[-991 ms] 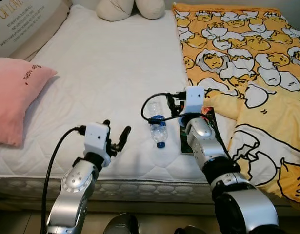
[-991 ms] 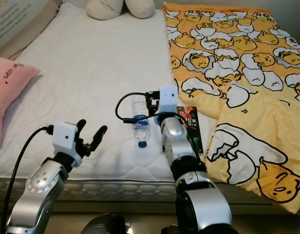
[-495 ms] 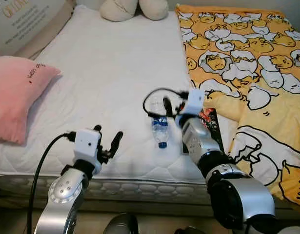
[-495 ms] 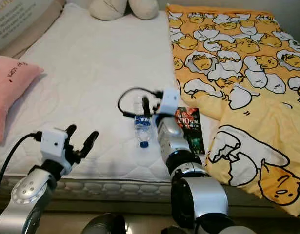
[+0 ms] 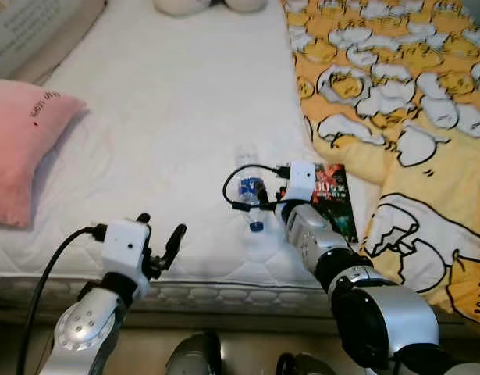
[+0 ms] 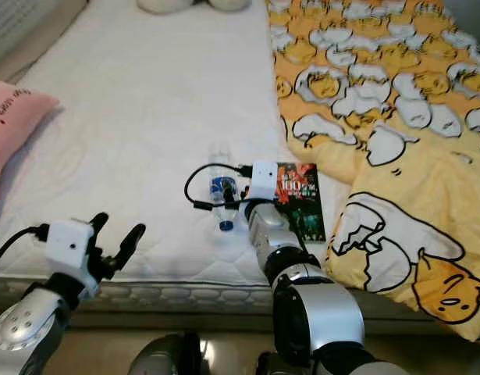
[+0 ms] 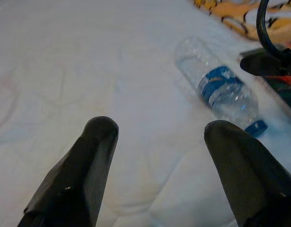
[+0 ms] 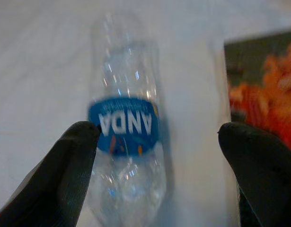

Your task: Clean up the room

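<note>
Comparing the head views with those a second earlier, I found that the right claw [image 8: 154,175] had dropped from above the mattress toward the plastic bottle [image 5: 250,195]. The whole scene had also slid in the head views, which I read as camera motion, not movement of the items. In the right wrist view, the claw's fingers [image 8: 74,156] stood spread, with the bottle's blue label between them and no contact yet visible. The bottle lay on its side on the white bed [image 5: 169,109], cap toward the near edge, just beside a dark booklet [image 5: 335,199] at the border of the yellow blanket [image 5: 411,101]. The left claw [image 5: 158,246] hovered spread near the bed's edge, well apart from the bottle. I judged the approach still under way and closing on the bottle to be the pending step.
</note>
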Available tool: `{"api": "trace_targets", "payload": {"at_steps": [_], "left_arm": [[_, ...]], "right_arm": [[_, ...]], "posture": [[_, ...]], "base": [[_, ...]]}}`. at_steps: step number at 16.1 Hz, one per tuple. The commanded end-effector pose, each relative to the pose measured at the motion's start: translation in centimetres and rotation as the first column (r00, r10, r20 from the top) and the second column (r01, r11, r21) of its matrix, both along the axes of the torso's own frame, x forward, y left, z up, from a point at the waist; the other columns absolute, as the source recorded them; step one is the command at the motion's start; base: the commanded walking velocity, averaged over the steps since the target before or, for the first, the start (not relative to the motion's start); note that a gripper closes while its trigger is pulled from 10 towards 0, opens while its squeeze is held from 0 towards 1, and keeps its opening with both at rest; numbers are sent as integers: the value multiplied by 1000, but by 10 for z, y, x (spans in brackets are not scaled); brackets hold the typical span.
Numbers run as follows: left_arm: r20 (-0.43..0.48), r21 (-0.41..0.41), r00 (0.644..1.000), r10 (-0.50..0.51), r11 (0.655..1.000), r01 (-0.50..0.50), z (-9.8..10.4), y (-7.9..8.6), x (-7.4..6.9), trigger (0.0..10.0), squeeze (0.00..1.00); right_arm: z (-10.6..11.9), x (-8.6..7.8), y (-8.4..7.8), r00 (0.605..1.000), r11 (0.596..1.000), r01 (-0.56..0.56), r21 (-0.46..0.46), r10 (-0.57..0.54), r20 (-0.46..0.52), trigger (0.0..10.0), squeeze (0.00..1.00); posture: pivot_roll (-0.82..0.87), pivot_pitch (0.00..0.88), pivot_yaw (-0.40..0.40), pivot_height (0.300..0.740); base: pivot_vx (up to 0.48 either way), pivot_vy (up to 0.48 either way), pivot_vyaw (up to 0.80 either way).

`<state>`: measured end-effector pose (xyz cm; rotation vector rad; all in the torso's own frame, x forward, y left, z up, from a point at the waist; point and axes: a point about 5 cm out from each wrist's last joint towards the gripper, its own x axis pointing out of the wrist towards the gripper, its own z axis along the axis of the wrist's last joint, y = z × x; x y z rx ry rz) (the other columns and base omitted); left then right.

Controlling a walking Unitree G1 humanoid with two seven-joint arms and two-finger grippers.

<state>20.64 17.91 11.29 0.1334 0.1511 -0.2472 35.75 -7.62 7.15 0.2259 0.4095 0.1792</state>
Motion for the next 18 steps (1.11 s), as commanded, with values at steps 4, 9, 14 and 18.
{"api": "trace_targets", "payload": {"at_steps": [4,9,14,18], "left_arm": [[-33,5,999,24,1000,-23,5,4,-16,10000,0],[-65,-2,997,38,999,-38,4,2,-26,10000,0],[-74,-4,996,45,999,-45,3,1,-24,10000,0],[-63,-18,998,23,1000,-24,2,-5,-12,10000,0]], "right_arm": [[-19,-16,19,990,992,-121,-25,119,-75,10000,0],[-30,-28,31,975,983,-181,-9,178,-133,10000,0],[-32,-29,30,975,985,-171,22,173,-139,0,0],[-24,-24,30,979,984,-178,31,180,-100,0,0]], "posture": [[297,284,32,740],[297,315,20,740],[283,305,18,740],[245,281,24,740]], "base": [[0,0,0],[0,0,0],[0,0,0],[0,0,0]]}}
